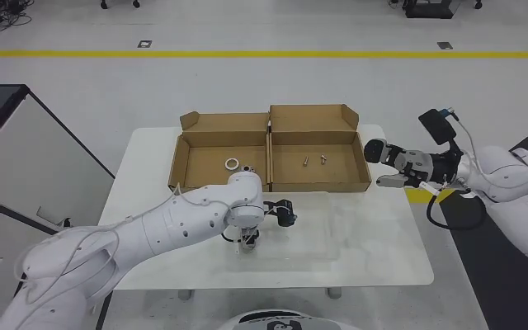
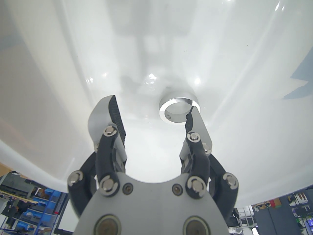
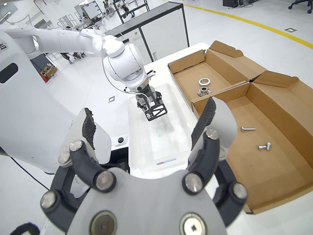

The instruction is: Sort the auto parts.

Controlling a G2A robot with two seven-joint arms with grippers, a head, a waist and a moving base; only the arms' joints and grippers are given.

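- On the table (image 1: 148, 181): one white tray (image 1: 355, 231) nearest the robot, two open cardboard boxes side by side behind it.
- In the tray: one metal collar (image 2: 179, 94), lying flat with its bore up.
- Left gripper (image 2: 152, 105): down inside the tray, jaws spread wide and clamping nothing, collar just ahead of one fingertip (image 2: 190, 114); contact impossible to judge.
- In the left box (image 1: 177, 161): two parts, namely one flat ring (image 1: 234, 163) and one flanged hub (image 1: 247, 170), close together.
- In the right box (image 1: 330, 169): three bolts, one by itself and two close together, touching.
- Right gripper (image 1: 378, 163): held in the air at the outer end of the right box, jaws wide open, empty.
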